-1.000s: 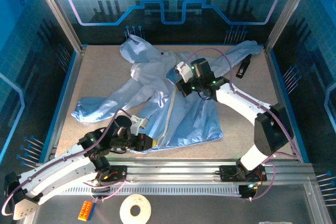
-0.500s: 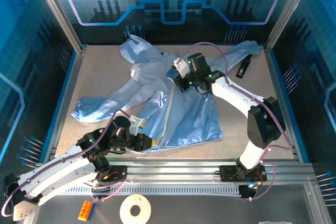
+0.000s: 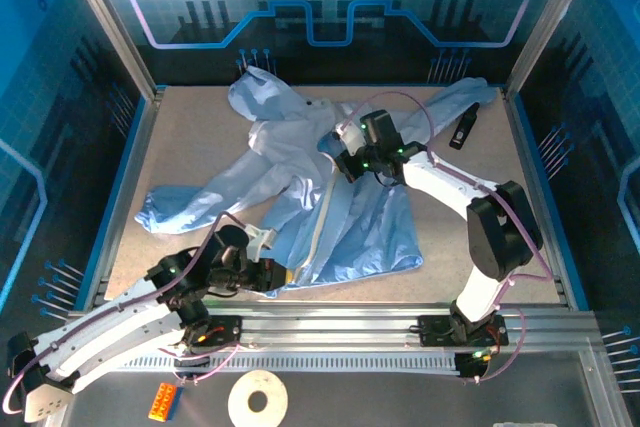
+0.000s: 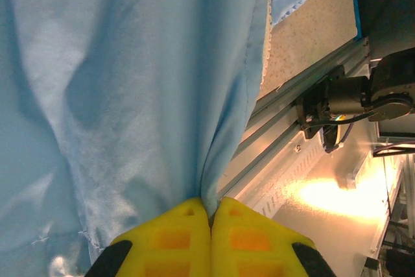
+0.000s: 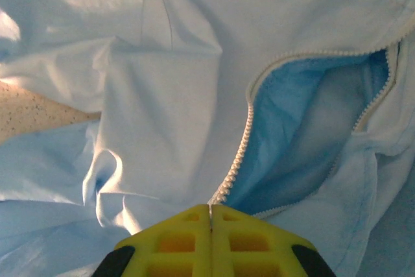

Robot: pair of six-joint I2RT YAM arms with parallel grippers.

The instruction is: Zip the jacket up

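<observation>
Pinching the bottom hem, the left gripper anchors the jacket spread on the table, probably for tension, while the right gripper is clamped where the zipper teeth meet, likely on the pull.

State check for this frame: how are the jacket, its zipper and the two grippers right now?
jacket: lying spread on the table, front up, wrinkled, not fully zipped.
zipper: open beyond the right gripper, its two rows of teeth apart.
left gripper: jaws shut on the jacket's bottom edge.
right gripper: jaws shut on the zipper where its two rows meet.
</observation>
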